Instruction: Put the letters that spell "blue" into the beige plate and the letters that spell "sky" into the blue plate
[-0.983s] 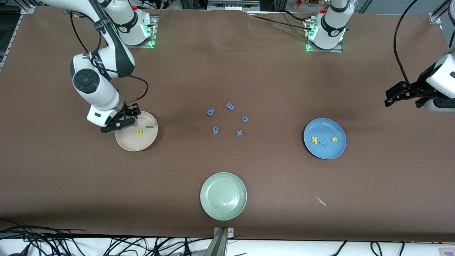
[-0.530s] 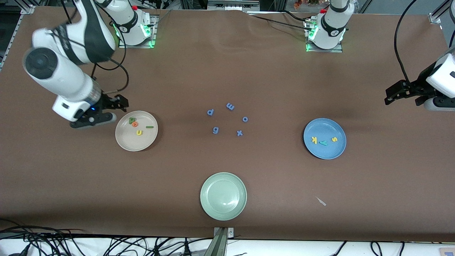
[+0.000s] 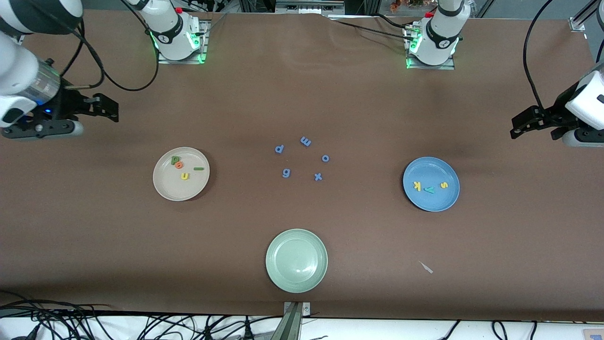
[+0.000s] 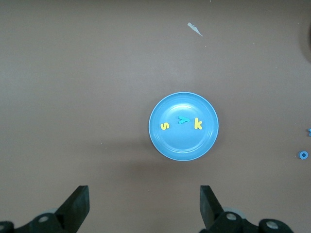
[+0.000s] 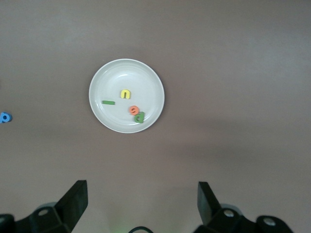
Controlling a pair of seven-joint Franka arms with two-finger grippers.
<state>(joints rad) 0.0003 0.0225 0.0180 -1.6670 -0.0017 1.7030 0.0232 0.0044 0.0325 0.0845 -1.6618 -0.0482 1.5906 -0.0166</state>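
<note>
**All seven letters plated, both grippers empty**

Beige plate (image 3: 165,186) holds green b (image 3: 175,160), orange e (image 3: 179,165), yellow u (image 3: 185,176), green l (image 3: 198,168). Blue plate (image 3: 432,200), toward left arm's end from it, holds s (image 3: 443,185), y (image 3: 429,190), k (image 3: 416,185). Right gripper (image 3: 109,110) released, over bare table near beige plate. Left gripper (image 3: 518,126) spread wide, waits above blue plate's end.

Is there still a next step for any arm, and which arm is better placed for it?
Neither. The b, l, u, e letters already lie in the beige plate, and s, k, y in the blue plate. Left gripper and right gripper are open, empty, off to the sides.
</note>
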